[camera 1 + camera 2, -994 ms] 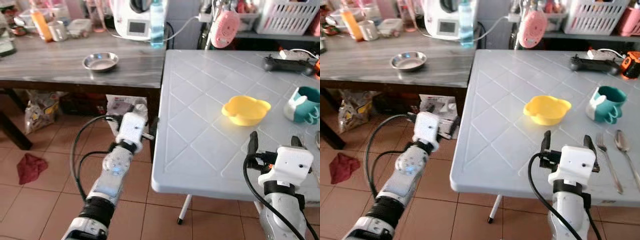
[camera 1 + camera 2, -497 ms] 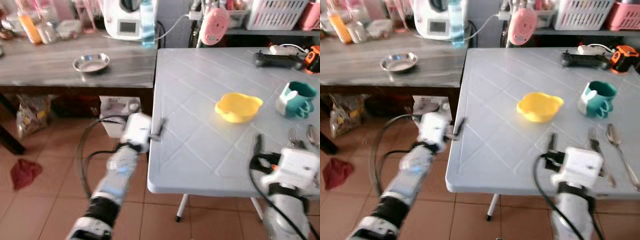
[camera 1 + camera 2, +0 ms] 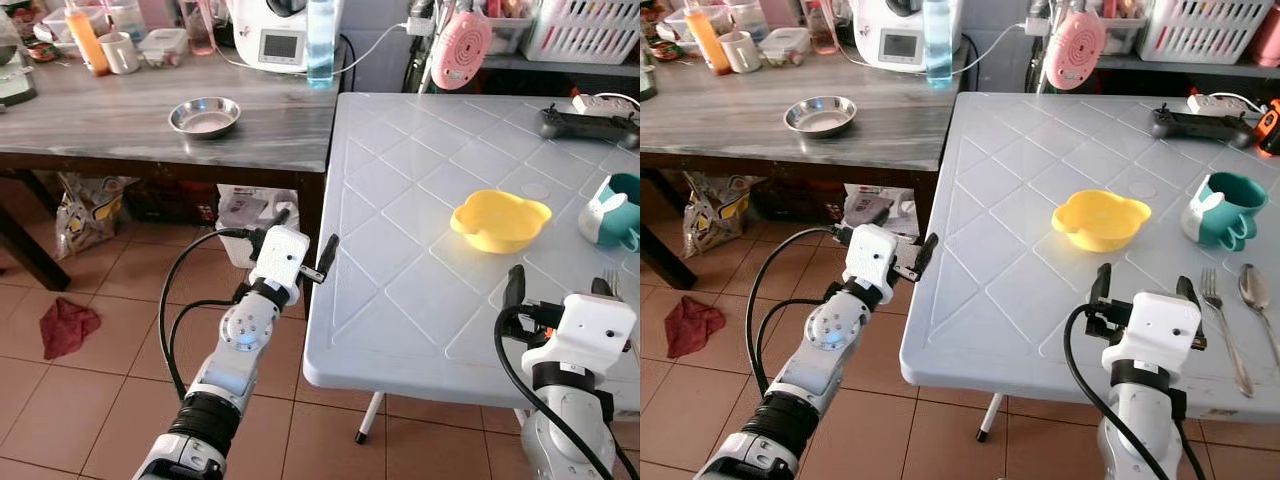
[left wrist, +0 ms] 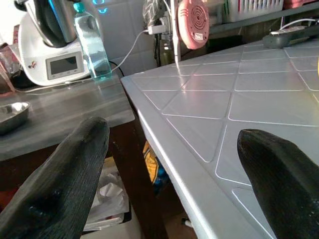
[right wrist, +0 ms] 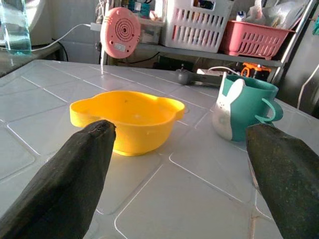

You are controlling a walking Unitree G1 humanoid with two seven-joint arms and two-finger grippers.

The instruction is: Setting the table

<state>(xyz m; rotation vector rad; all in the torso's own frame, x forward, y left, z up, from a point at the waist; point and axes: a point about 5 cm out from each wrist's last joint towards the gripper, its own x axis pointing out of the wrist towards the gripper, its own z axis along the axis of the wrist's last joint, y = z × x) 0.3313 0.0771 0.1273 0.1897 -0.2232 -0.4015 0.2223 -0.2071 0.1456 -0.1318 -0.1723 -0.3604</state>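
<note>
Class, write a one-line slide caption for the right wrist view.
Open right gripper faces a yellow bowl and teal mug.

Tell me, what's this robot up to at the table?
It is setting the table but holds nothing yet. Its right tool hangs open over the near edge, facing the yellow bowl and the teal mug. A fork and spoon lie beside it. Its left tool, also open, sits by the table's left edge.

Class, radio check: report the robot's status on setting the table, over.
Left gripper open, empty, off the white table's left edge. Right gripper open, empty, over the near edge, facing yellow bowl and teal mug. Nothing between.
</note>
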